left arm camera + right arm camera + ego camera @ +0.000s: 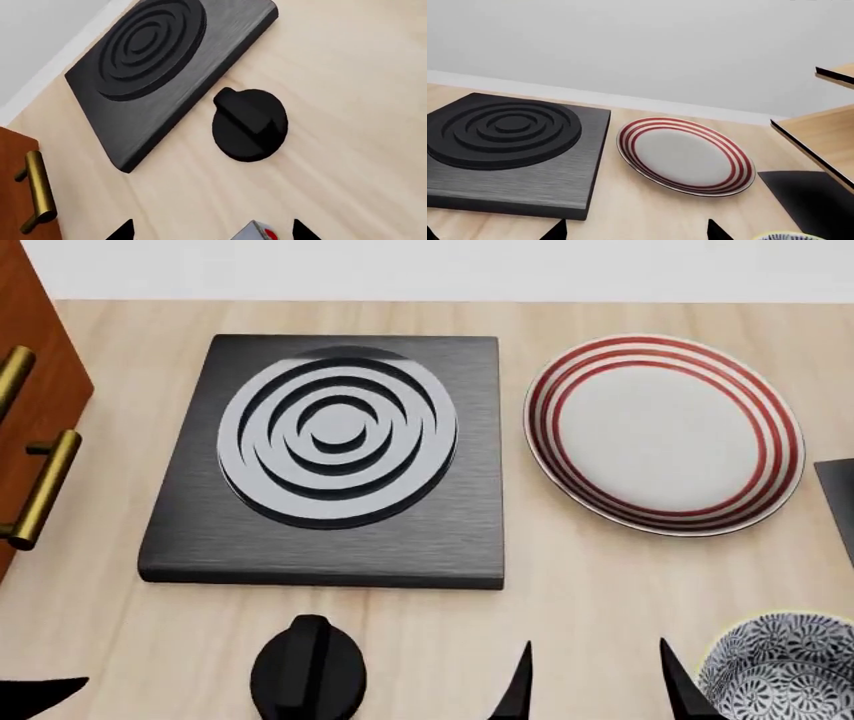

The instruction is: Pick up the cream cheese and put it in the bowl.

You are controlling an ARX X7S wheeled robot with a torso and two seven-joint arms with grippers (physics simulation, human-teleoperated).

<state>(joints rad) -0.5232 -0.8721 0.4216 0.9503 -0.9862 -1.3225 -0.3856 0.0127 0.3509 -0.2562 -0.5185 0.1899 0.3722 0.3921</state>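
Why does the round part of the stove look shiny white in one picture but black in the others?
In the head view, light glares off the burner rings, so they look silvery white. In the left wrist view and the right wrist view, the camera sees them from a slant, misses that glare, and shows plain black. The head view is sharp, with only soft shadows.

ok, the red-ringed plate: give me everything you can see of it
The plate is a flat round white dish with three thin red rings near its rim. It looks glazed, like ceramic, and is empty. It lies flat on the light wooden counter, right of the black burner slab, close to it but with a strip of counter between. The patterned bowl sits nearer the robot, apart from it. Neither gripper touches it.
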